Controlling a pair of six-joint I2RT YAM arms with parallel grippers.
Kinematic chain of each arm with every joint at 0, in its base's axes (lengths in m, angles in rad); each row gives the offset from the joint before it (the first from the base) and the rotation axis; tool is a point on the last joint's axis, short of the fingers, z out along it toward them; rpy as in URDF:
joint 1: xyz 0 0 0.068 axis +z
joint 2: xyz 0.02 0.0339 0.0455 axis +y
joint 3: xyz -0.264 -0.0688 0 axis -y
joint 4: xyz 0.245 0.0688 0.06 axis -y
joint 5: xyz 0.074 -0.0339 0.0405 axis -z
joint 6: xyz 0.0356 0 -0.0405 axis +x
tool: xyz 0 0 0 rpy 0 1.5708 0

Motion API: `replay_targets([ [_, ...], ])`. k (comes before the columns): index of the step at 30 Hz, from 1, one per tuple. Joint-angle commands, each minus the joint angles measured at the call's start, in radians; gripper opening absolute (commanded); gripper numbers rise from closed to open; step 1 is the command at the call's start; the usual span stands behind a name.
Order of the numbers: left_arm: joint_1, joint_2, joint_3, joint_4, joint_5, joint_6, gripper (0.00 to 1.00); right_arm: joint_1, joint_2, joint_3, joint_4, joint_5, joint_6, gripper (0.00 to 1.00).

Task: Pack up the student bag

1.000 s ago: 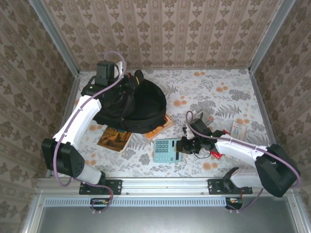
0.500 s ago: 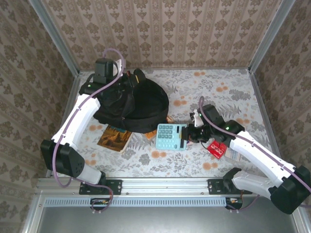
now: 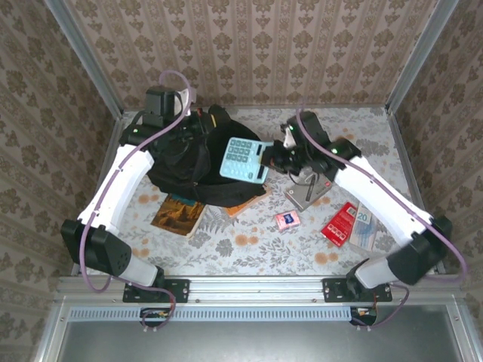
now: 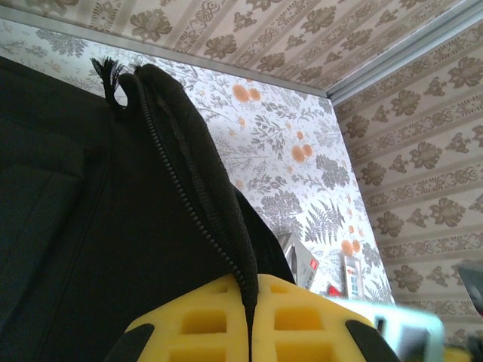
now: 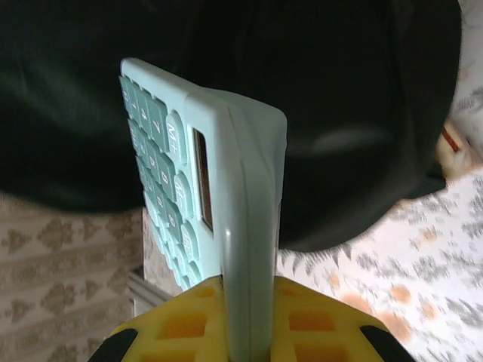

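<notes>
The large black soft fabric backpack (image 3: 198,172) lies at the far left of the floral-patterned counter (image 3: 355,143), resting partly on a brown-covered book (image 3: 179,215) and an orange-covered book (image 3: 247,202). The left tool (image 4: 249,309) has its yellow fingers (image 4: 200,324) pressed together on the backpack's zip edge, pinching the fabric and holding that edge up. The right tool (image 3: 266,157) pinches a pale blue slab-shaped calculator (image 3: 243,160) by one end, holding it tilted in the air over the backpack's right part, keys facing up and to the left; whether it touches the fabric cannot be told. On the counter to the right lie a small pink packet (image 3: 287,219), a flat red pack (image 3: 339,224) and a grey flat object (image 3: 306,194), all apart from the backpack.
</notes>
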Motion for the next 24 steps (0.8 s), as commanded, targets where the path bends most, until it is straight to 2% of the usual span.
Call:
replay_targets([
  [1,-0.020,-0.024,0.059,0.049,0.046,0.026,0.00,-0.004,0.128,0.131,-0.096,0.082,0.075,0.02],
  [7,-0.039,-0.002,0.092,0.039,0.038,0.027,0.00,-0.005,0.320,0.197,-0.056,0.035,0.148,0.01],
  [9,-0.048,0.009,0.109,0.039,0.046,0.024,0.00,-0.004,0.353,0.169,0.061,-0.020,0.180,0.01],
  [11,-0.063,0.023,0.127,0.039,0.054,0.021,0.00,-0.003,0.375,0.110,0.279,-0.110,0.232,0.03],
  [14,-0.084,0.043,0.154,0.036,0.058,0.022,0.00,0.005,0.437,0.079,0.492,-0.157,0.336,0.04],
  [17,-0.083,0.059,0.179,0.025,0.060,0.029,0.00,0.023,0.531,0.158,0.541,-0.180,0.359,0.04],
  [19,-0.113,0.066,0.186,0.025,0.061,0.030,0.00,0.039,0.586,0.214,0.549,-0.179,0.370,0.06],
  [24,-0.114,0.094,0.199,0.010,0.065,0.039,0.00,0.064,0.704,0.293,0.677,-0.190,0.459,0.15],
])
